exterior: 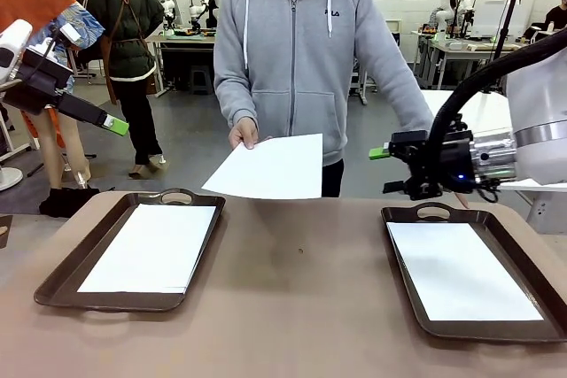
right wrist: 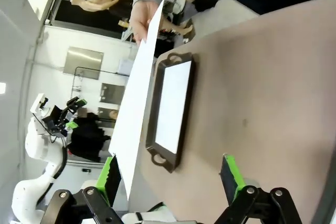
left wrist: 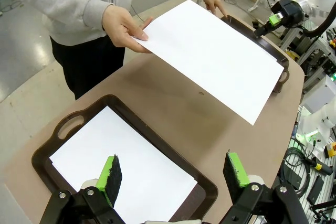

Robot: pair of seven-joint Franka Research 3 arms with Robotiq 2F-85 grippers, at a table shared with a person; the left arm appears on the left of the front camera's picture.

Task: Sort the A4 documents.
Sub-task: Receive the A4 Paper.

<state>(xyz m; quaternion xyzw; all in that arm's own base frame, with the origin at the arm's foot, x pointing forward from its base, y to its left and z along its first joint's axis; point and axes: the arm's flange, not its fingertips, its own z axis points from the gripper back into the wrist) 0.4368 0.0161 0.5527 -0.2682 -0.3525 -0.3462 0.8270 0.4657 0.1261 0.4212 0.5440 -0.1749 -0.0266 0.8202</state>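
A person in a grey hoodie holds one A4 document [exterior: 270,167] in one hand [exterior: 243,135] above the table's far middle. It appears again as a flat sheet [left wrist: 210,56] and nearly edge-on [right wrist: 135,114]. Another white sheet [exterior: 151,250] lies in the left brown tray [exterior: 53,285], and a third [exterior: 461,272] lies in the right brown tray [exterior: 394,245]. My left gripper [exterior: 113,125] hangs open, high at the left, above the left tray's sheet [left wrist: 121,166], its pads [left wrist: 110,174] empty. My right gripper [exterior: 379,153] is open too, raised beyond the right tray, with nothing between its fingers [right wrist: 229,174].
The brown table [exterior: 301,307] has bare room between the two trays. The person's other hand [left wrist: 214,2] rests by the right tray's far end. Beyond the table's right edge, cables and tools [left wrist: 310,163] lie on a slatted metal bench.
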